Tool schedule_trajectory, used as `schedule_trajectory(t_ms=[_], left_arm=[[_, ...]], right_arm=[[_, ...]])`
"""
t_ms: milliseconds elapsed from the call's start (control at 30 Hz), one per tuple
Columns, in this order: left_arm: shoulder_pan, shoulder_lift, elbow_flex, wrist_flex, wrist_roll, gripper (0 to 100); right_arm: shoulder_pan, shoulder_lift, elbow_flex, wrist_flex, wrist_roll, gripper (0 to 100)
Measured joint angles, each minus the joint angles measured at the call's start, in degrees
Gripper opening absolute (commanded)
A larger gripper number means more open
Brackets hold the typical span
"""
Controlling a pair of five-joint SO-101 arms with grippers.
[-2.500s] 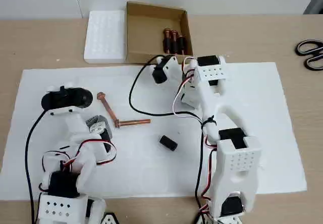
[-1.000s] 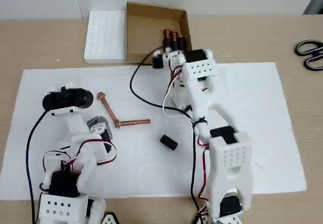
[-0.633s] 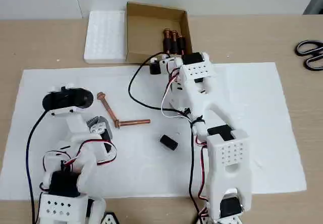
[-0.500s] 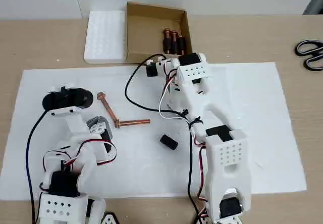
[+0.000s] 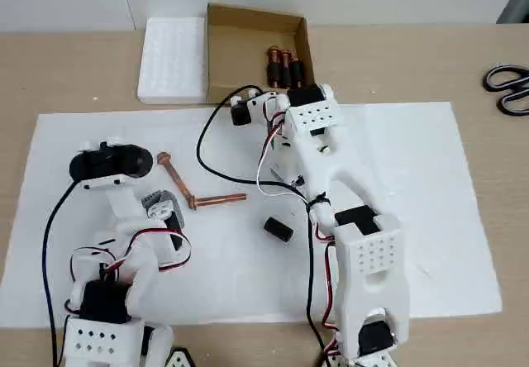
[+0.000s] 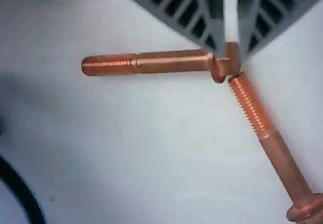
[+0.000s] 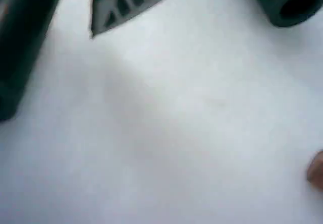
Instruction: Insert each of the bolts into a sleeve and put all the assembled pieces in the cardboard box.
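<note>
Two copper bolts lie on the white paper, meeting in a V: one bolt (image 5: 176,179) (image 6: 272,148) and a second bolt (image 5: 219,201) (image 6: 151,63). My left gripper (image 5: 171,207) (image 6: 230,47) is shut on the second bolt's head, which rests on the paper. A lone black sleeve (image 5: 277,229) (image 7: 292,2) lies right of the bolts. The cardboard box (image 5: 240,49) at the back holds three assembled pieces (image 5: 283,68). My right arm (image 5: 310,123) hangs over the paper in front of the box. My right gripper (image 7: 70,17) is open and holds nothing, with one grey finger (image 7: 126,2) showing.
A white foam block (image 5: 172,59) sits left of the box. Scissors (image 5: 508,88) lie on the bare table at the far right. A black cable (image 5: 207,156) loops over the paper between the arms. The paper's right half is free.
My right arm has swung left, away from the box's front right corner and towards the middle of the paper. The left arm, bolts and sleeve have stayed put.
</note>
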Motion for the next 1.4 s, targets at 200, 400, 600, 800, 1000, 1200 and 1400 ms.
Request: schedule_trajectory(t_ms=[200,400,600,800,1000,1200,1400], left_arm=[[0.0,0.0,0.0,0.0,0.0,1],[0.0,0.0,0.0,0.0,0.0,1],[0.0,0.0,0.0,0.0,0.0,1],[0.0,0.0,0.0,0.0,0.0,1],[0.0,0.0,0.0,0.0,0.0,1],[0.0,0.0,0.0,0.0,0.0,1],[0.0,0.0,0.0,0.0,0.0,1]], right_arm=[[0.0,0.0,0.0,0.6,0.0,15.8],[0.0,0.0,0.0,-1.7,0.3,15.8],[-0.9,0.0,0.0,-3.4,1.5,15.8],[-0.9,0.0,0.0,-3.4,1.5,15.7],[-0.8,2.3,-0.4,-3.7,1.5,10.2],[-0.4,2.5,-1.2,-3.9,1.5,0.9],[-0.4,2.3,-0.9,-3.9,1.5,0.8]])
